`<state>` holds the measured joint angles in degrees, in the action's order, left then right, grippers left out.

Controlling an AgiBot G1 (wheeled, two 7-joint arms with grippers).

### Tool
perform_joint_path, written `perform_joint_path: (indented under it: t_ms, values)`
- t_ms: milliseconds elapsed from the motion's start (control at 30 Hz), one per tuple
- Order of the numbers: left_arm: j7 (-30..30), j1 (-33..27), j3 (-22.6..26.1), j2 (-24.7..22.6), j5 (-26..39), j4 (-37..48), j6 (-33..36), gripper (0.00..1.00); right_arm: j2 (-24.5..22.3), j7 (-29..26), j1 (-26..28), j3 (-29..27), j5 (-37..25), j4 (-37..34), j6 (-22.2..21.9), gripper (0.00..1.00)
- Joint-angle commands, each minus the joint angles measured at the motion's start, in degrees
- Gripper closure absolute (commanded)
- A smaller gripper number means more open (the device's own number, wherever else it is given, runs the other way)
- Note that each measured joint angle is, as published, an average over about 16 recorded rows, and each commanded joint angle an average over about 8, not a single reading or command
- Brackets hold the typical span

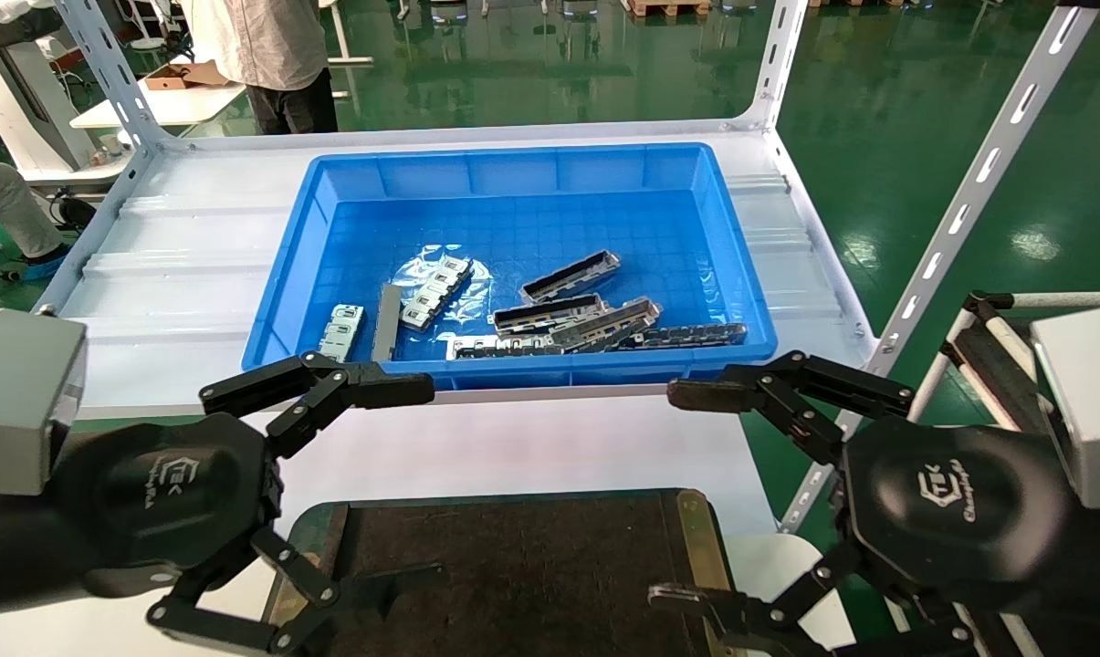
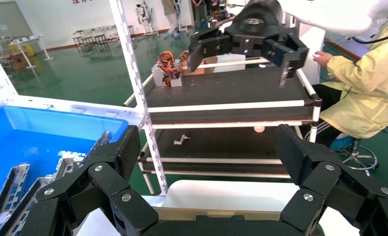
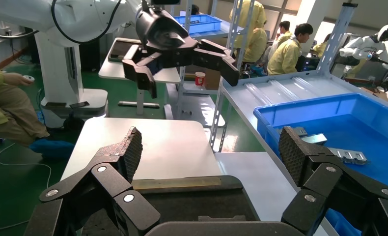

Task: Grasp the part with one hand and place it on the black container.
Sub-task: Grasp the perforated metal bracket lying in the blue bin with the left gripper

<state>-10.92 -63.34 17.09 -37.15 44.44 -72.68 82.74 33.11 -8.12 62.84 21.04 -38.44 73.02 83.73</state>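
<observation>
Several grey channel bars lie in the blue bin [image 1: 349, 182]. One part [image 1: 570, 276], dark inside, lies apart behind a pile of similar bars [image 1: 595, 330]. My left gripper [image 1: 426, 482] is open and empty, held above the left end of the black container [image 1: 513, 566], in front of the bin. My right gripper [image 1: 668, 495] is open and empty over the container's right end. In the left wrist view the left gripper [image 2: 209, 152] is wide open, with the bin [image 2: 59, 128] and bars [image 2: 15, 182] beside it. In the right wrist view the right gripper [image 3: 211, 150] is open over the container [image 3: 182, 196].
Short silver ridged blocks [image 1: 341, 330] and a flat bar [image 1: 387, 321] lie at the bin's front left. White shelf posts [image 1: 969, 192] rise at the right and back corners. A person [image 1: 267, 55] stands behind the shelf. A cart with rails [image 1: 997, 347] stands to the right.
</observation>
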Motion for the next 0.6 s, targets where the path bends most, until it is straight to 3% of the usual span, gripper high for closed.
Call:
perform_joint_path:
  t_ms: [33, 333, 600]
  values:
    - [-0.1, -0.2, 0.2, -0.4, 0.5, 0.1, -0.5, 0.00, 0.0, 0.0, 0.0, 0.0, 0.0, 0.0, 0.0, 0.00]
    - [0.6, -3.1, 2.8, -6.0, 6.7, 3.3, -7.0, 0.00, 0.0, 0.0, 0.0, 0.0, 0.0, 0.0, 0.0, 0.00]
    - [2.5, -7.5, 5.4, -13.8, 13.6, 9.9, -15.1, 0.00, 0.0, 0.0, 0.0, 0.0, 0.0, 0.0, 0.0, 0.00]
